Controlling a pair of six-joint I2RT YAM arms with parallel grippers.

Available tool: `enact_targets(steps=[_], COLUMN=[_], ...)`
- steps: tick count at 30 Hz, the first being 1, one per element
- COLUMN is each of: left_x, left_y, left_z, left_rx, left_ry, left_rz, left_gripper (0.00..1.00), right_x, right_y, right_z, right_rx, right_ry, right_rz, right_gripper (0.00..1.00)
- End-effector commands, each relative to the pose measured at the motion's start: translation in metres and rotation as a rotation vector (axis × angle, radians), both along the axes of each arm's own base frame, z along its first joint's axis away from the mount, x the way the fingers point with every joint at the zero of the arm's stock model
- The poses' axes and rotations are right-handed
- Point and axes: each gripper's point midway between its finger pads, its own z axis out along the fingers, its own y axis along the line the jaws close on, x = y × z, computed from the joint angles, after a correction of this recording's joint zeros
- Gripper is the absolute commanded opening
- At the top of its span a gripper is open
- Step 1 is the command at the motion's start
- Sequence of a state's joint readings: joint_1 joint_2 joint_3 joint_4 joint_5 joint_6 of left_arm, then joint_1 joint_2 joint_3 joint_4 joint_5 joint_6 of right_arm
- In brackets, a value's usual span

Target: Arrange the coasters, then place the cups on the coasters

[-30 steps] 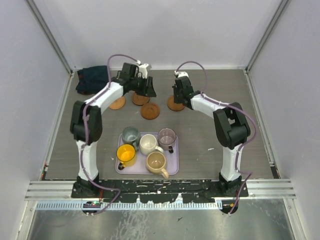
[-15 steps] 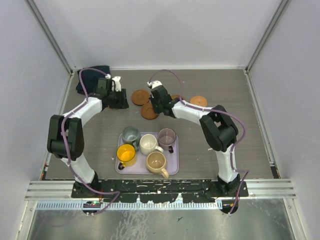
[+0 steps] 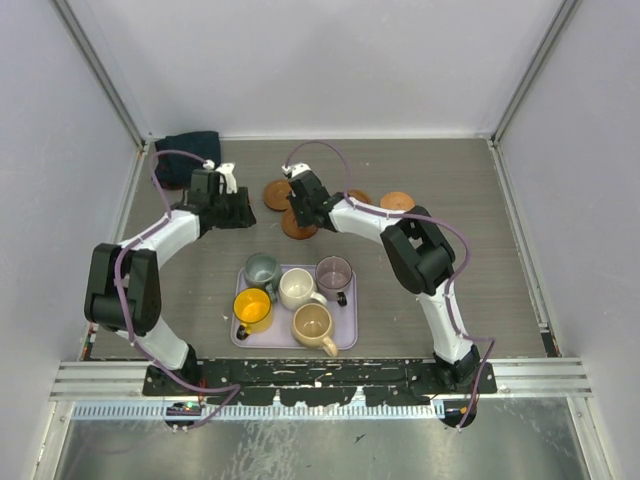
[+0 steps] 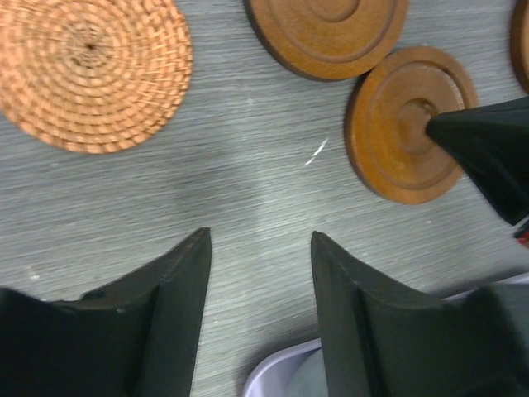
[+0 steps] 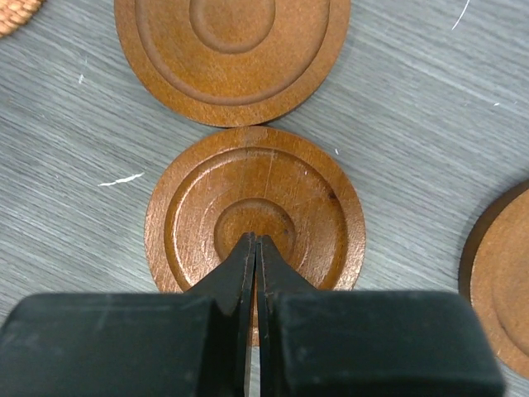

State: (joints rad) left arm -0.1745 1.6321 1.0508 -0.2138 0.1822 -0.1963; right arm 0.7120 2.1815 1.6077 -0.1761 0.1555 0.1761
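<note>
so the coaster-arranging step is in hand, and every one of the cups [image 3: 297,288] sits in the lavender tray [image 3: 345,342] near the arm bases.

at the left, the left gripper [image 4: 260,240] hangs low over bare table, jaws parted and nothing between them. a woven coaster [image 4: 87,70] lies just ahead of it, to its left. next comes the rear wooden coaster [image 4: 326,33], then the pressed coaster [image 5: 256,219]. the right gripper [image 5: 254,241] rests on this one's centre dimple, fingers clenched flat together. it grips nothing and looks set to slide the disc by pushing. further right, a fourth coaster [image 3: 355,197] and the far-right coaster [image 3: 397,202] lie near each other along the back.

the next move, i judge, is to drag the pressed coaster clear of its rear neighbour. that calls for steady downward pressure so the tips do not skid out of the dimple. the discs also need gaps wide enough for a cup handle.

the overhead view alone gives the whole row and the tray of cups, but the left arm hides the woven coaster there. the left wrist view reveals that coaster and a corner of the tray. the right wrist view shows the closed tips in the dimple. it also shows the two wooden rims touching or all but touching; i cannot tell which.
</note>
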Motion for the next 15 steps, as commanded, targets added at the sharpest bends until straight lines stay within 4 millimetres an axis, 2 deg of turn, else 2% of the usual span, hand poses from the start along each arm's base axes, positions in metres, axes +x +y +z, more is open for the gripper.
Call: enact_targets(steps=[1,6,9,15], left_x=[0.019,0.032,0.04,0.056], left_y=[-0.027,-0.04,-0.046,-0.056], left_z=[0.015,0.005,-0.002,-0.008], left_rx=[-0.178,-0.249,-0.287,-0.344], left_ry=[-0.106,-0.085,-0.049,-0.063], left_rz=[-0.027,-0.023,-0.014,-0.015], left_gripper=[0.46,0.28,0.26,0.23], right_x=[0.002,0.003,0.007,0.021], right_y=[0.01,0.005,-0.001,-0.027], right_z=[0.006,-0.01,-0.015,-0.024], right_rx=[0.024,-0.013,-0.04,-0.062], right_ry=[-0.001,0.02,0.02,0.029], right_rz=[0.0,-0.022,-0.052,-0.165], right_gripper=[0.06,0.06,0.06,0.05])
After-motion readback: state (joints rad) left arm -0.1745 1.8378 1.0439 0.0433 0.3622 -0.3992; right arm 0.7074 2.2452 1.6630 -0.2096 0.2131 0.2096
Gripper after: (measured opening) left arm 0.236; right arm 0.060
